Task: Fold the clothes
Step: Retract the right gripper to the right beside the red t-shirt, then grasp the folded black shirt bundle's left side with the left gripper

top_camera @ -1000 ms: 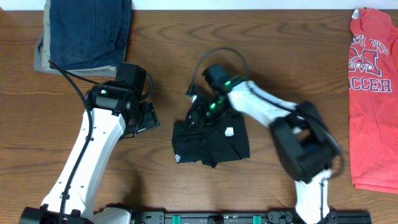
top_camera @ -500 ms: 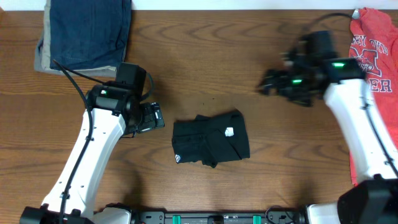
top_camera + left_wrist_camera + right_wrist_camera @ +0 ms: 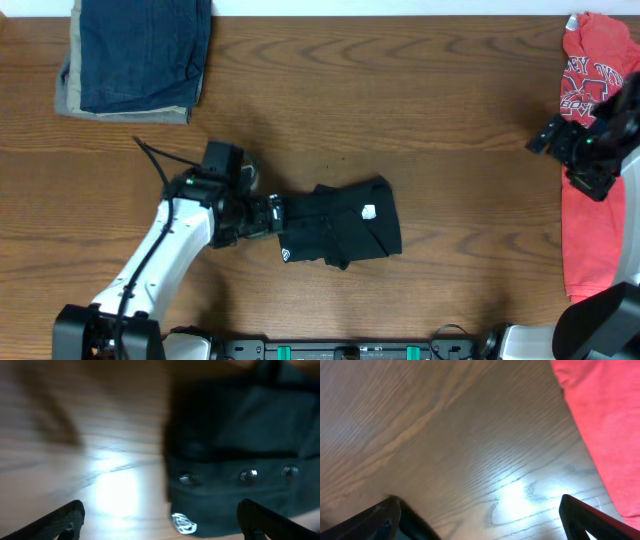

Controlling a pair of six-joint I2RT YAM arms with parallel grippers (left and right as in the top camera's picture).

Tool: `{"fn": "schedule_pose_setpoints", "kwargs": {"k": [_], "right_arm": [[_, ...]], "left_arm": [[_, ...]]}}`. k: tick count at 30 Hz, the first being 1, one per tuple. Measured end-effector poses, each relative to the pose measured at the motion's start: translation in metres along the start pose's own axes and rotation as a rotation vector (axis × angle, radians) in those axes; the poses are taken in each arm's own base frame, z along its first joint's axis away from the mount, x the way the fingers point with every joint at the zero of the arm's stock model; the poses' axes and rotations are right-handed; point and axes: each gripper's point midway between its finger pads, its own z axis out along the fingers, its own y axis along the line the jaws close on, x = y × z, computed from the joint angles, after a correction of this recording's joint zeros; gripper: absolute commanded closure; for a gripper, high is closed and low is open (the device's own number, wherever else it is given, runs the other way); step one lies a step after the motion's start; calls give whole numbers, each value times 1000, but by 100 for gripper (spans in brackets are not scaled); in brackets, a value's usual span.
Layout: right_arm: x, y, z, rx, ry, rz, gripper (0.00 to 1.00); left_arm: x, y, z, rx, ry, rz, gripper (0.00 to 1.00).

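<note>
The clothes, a black shirt (image 3: pixel 340 225) folded into a compact bundle, lie at the table's middle. A white tag (image 3: pixel 369 211) shows on top and a small white logo (image 3: pixel 285 252) at the lower left corner. My left gripper (image 3: pixel 272 212) is open at the bundle's left edge. In the left wrist view the shirt (image 3: pixel 240 435) fills the right half, its logo (image 3: pixel 183 522) between my wide-spread fingers (image 3: pixel 65 517), and my left gripper (image 3: pixel 160 521) holds nothing. My right gripper (image 3: pixel 553 143) hangs open far to the right, over bare wood (image 3: pixel 470 450).
A blue denim and tan stack (image 3: pixel 135 55) sits at the back left corner. A red printed T-shirt (image 3: pixel 590 220) lies along the right edge, seen as red cloth (image 3: pixel 605 420) beside my right gripper (image 3: pixel 485 520).
My right arm let go of the black shirt and swung far right to the red T-shirt. My left gripper slid right to the bundle's left edge. Both jaws opened wide.
</note>
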Motion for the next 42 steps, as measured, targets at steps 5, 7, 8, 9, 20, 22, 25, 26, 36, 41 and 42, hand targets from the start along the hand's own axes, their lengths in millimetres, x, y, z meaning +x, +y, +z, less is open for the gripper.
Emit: {"fn": "schedule_pose_setpoints", "kwargs": {"k": [5,7,8,9,20,22,25,26,36,41,42], "right_arm": [[-2,-4,-1,5,-3,13,1],[-2,-5,-1,5,-3,14,1],[-2,-5,-1,5,-3,15,1],[-2,-5,-1,5,-3,16,1],[-2,-5,-1,5,-3,16,1],[-2,-5,-1,5,-3,16,1],[-2,-5,-1,5,-3,16,1],[-2,-5,-1,6,-3,16,1],[-2,-5,-1,5,-3,16,1],[-2,-5,-1,6,-3,16,1],[-2,-5,-1,6,-3,16,1]], "left_arm": [[11,-10,19,123,13,28,2],[15,-10,24,144,18,29,2],[17,-10,27,156,21,30,2],[19,-9,29,161,25,29,2],[1,-39,41,354,-7,82,0],[-1,-44,42,382,5,79,8],[-2,-44,46,396,26,59,24],[-1,-44,47,398,34,51,30],[4,-36,56,374,62,27,94],[-3,-36,53,330,64,28,94],[-6,-36,52,312,59,36,94]]}}
